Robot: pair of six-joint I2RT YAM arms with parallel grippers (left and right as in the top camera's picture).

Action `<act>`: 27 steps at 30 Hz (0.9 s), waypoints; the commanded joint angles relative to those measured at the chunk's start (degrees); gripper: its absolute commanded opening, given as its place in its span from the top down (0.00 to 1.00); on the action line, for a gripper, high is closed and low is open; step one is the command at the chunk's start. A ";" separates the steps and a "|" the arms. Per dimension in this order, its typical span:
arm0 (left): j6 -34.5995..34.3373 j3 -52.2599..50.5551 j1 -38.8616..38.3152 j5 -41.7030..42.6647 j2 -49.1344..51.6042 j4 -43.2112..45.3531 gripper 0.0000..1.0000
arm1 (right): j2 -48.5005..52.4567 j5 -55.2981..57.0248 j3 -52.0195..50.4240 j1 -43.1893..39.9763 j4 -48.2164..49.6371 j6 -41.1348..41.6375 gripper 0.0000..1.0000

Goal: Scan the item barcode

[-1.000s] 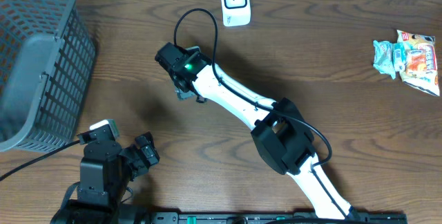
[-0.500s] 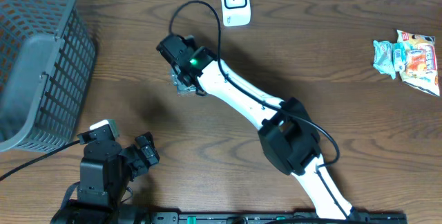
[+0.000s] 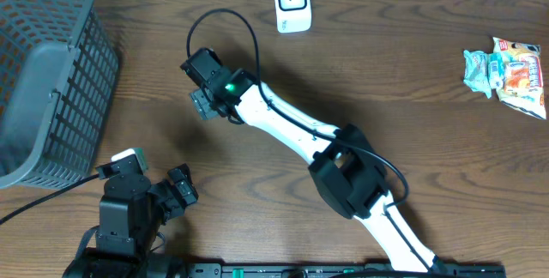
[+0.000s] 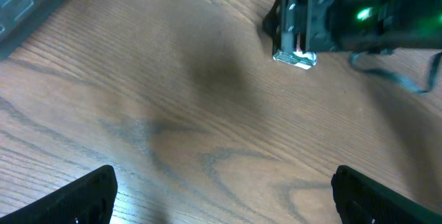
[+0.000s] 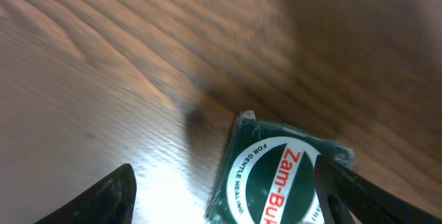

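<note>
R gripper point(image 5: 221, 182): straddling green pkt point(image 5: 276, 175), not clamping yet.
L gripper point(image 4: 224, 191): idling, jaws apart.
Tip: should be lining up to grasp green pkt, moving slow.

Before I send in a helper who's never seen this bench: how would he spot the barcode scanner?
Follow the far edge of the wooden table, between the grey basket on the left and the snack packets on the right. The scanner stands there: the only small white box, with a dark-outlined window on its face.
</note>
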 commanded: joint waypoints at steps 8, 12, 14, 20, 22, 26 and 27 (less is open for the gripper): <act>0.11 0.11 0.13 -0.15 -0.26 -0.09 0.02 | 0.81 10.47 0.02 -0.42 -10.38 2.43 0.30; 0.11 0.11 0.11 -0.15 -0.26 -0.09 0.02 | 0.81 14.60 0.02 -1.66 -17.92 7.04 0.33; 0.11 0.11 0.13 -0.15 -0.26 -0.09 0.02 | 0.76 16.61 0.02 -2.54 -21.22 10.25 0.33; 0.11 0.11 0.13 -0.15 -0.26 -0.09 0.02 | -2.95 15.93 0.02 -5.49 -25.55 11.41 0.30; 0.11 0.11 0.13 -0.15 -0.26 -0.09 0.02 | -5.25 13.70 0.02 -5.95 -24.04 11.37 0.30; 0.11 0.11 0.13 -0.15 -0.26 -0.09 0.02 | -8.02 3.50 0.02 -5.79 -15.63 6.80 0.38; 0.11 0.11 0.11 -0.15 -0.26 -0.09 0.02 | -8.11 0.79 0.02 -5.68 -13.07 6.38 0.41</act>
